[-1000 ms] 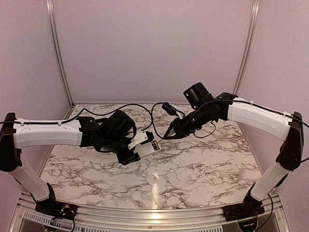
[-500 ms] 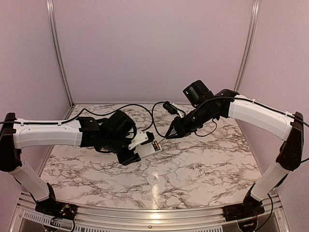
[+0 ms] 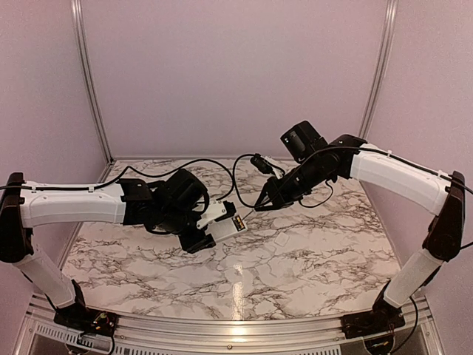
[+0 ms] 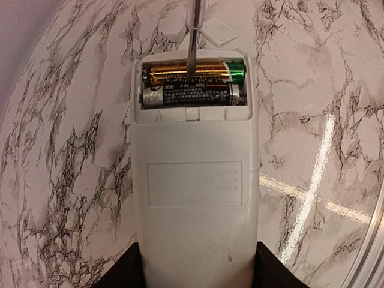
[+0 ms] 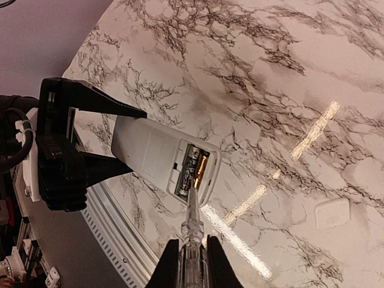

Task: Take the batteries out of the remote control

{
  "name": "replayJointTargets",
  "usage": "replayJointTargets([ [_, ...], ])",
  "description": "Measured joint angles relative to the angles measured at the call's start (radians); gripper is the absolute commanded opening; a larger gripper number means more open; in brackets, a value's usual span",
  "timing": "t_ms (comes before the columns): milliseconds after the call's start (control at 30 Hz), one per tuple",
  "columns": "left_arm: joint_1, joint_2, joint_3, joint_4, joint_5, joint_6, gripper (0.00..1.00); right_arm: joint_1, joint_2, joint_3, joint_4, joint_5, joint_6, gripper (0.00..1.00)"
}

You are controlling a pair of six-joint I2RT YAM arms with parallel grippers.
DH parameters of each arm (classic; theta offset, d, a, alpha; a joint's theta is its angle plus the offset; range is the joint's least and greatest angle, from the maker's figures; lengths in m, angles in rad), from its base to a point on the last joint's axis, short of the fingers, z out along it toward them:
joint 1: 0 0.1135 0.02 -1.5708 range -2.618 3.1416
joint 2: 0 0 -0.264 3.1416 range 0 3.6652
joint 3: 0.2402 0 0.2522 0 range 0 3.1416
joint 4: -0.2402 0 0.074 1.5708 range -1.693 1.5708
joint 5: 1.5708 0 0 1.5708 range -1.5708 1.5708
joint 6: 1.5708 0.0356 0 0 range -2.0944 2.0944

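— Where's the remote [image 4: 195,204]?
— Clamped in the left fingers [image 4: 120,273], held above the worktop [image 4: 312,120]. Its compartment is open, with both batteries [image 4: 193,85] inside.
— And the right fingers [image 5: 171,264]?
— Closed narrow on a clear tool [image 5: 192,231], its tip at the gold battery. The cover [image 5: 332,213] lies on the worktop.

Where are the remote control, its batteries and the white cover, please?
remote control [image 4: 195,198], left wrist view, its back face.
batteries [image 4: 198,94], left wrist view, lower battery's label.
white cover [image 5: 332,213], right wrist view, its centre.
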Motion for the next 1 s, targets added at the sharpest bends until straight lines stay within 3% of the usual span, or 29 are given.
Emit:
replayJointTargets([
  [1000, -0.003, 0.061, 0.082, -0.132, -0.001, -0.05, 0.04, 0.088, 0.153, 0.173, -0.135, 0.137, -0.07, 0.0],
])
